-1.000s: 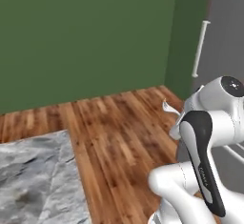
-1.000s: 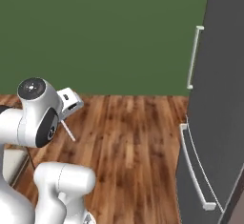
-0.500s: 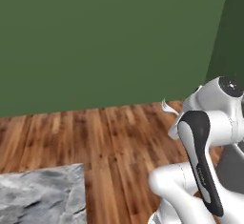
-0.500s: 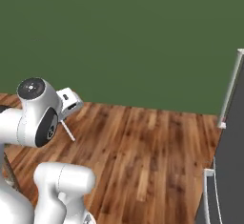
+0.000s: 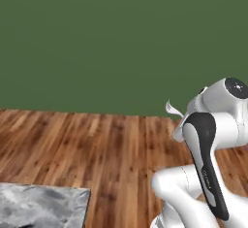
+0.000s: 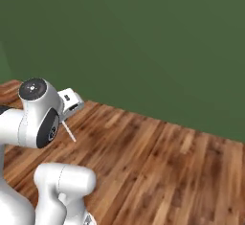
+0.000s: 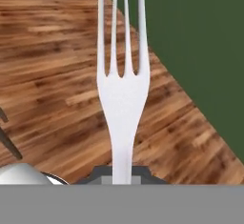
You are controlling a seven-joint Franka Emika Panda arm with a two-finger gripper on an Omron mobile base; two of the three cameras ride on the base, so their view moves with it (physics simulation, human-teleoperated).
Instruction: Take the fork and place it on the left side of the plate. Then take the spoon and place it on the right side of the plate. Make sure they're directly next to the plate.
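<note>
A plain dark green wall (image 5: 97, 42) takes up the upper part of both base views and the right side of the hand view. Below it runs a floor of warm brown wooden planks (image 6: 167, 171), with visible grain and seams between the boards. In the lower left corner of the left base view lies one corner of a grey marbled stone bench (image 5: 41, 207), set above the floor.

The white robot arm with dark joints (image 5: 208, 164) rises folded at the lower right of the left base view and at the lower left of the right base view, its rounded elbow raised high and its hand turned toward the wall. In the right base view the small white hand block sits just beside the elbow joint.

The slim silvery-grey metal fork (image 7: 122, 99) is clenched in the jaws, off the bench and held in the air above the wooden floor. In the hand view its handle rises from between the dark finger tips (image 7: 143, 172) at the bottom, widens into the neck, and its prongs reach up past the top edge, pointing away from the hand. In the left base view a curved sliver of it pokes out beside the arm's upper joint; in the right base view a thin pale rod slants down from the hand.
</note>
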